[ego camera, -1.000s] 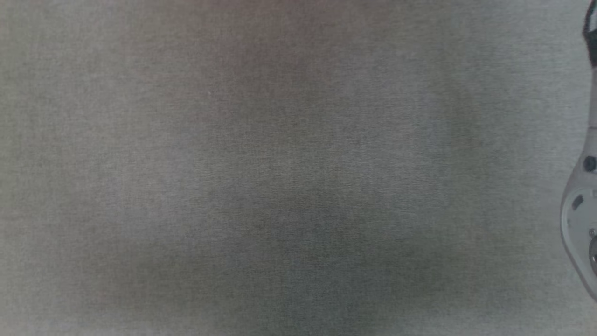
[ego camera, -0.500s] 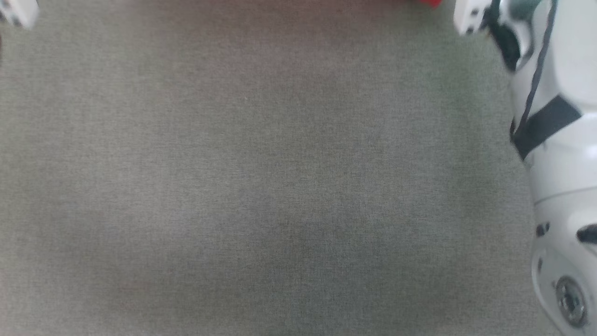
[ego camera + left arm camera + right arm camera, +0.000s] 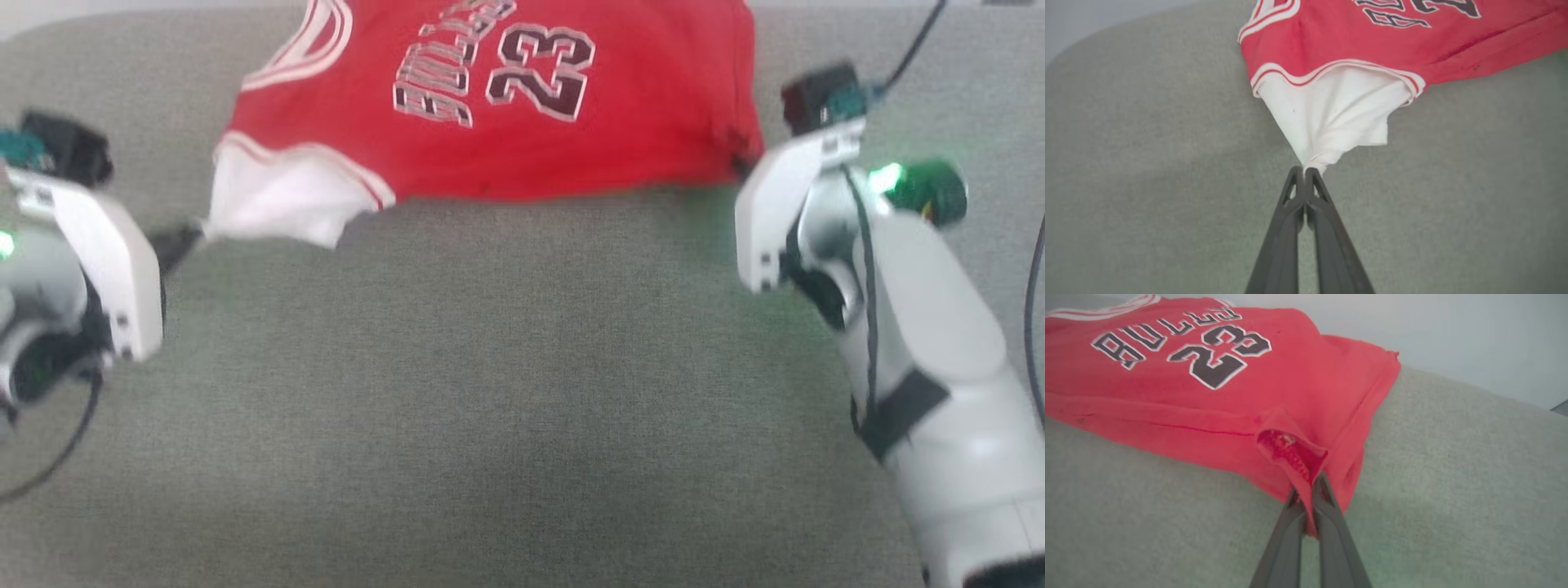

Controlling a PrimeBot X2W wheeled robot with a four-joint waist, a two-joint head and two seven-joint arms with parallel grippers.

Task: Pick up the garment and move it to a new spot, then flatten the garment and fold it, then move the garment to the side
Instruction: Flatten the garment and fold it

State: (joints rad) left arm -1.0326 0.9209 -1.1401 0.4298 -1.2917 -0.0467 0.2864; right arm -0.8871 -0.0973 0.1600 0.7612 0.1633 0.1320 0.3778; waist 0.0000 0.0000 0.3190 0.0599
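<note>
A: Place, what kind?
B: Item one: grey woven cushion (image 3: 522, 392), rounded at the edge (sofa-like). Item two: plain pale wall (image 3: 1474, 330) behind it. Item three: black cable (image 3: 910, 37), loose.
A: Entered as?
B: Indoor room, home-like or a test room; cannot tell which.

I list: garment (image 3: 653, 139), soft matt cloth, bunched at my left gripper (image 3: 1304, 169) and right gripper (image 3: 1311, 479). Fingers (image 3: 1327, 228): smooth dark matt plastic. Grey surface (image 3: 490, 367) under both grippers: coarse woven fabric, matt. Right forearm shell (image 3: 922, 327): glossy white plastic.
</note>
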